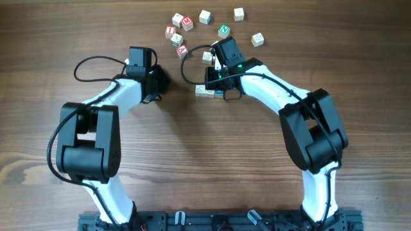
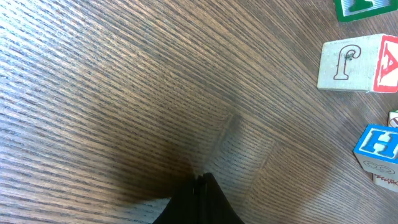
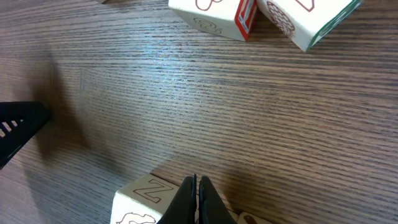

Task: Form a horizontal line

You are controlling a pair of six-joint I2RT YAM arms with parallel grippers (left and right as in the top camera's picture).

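Note:
The horizontal line (image 1: 204, 92) lies at the table's middle: two pale cubes side by side, with a cyan-faced cube (image 1: 220, 94) at its right end, partly hidden by my right arm. My right gripper (image 1: 216, 88) is shut and empty, directly over this row. In the right wrist view its shut tips (image 3: 198, 180) sit above a pale cube marked Z (image 3: 146, 196), with a sliver of the neighbouring cube (image 3: 249, 219) beside it. My left gripper (image 1: 160, 80) is shut and empty, left of the row. Below its tips (image 2: 202, 177) is only bare wood.
Several loose letter cubes (image 1: 186, 24) lie scattered at the back, one green-lettered (image 1: 223, 30). The left wrist view shows a pale cube with a red side (image 2: 348, 63) and a blue H cube (image 2: 378, 146) at its right edge. Two cubes (image 3: 211, 12) show along the right wrist view's top.

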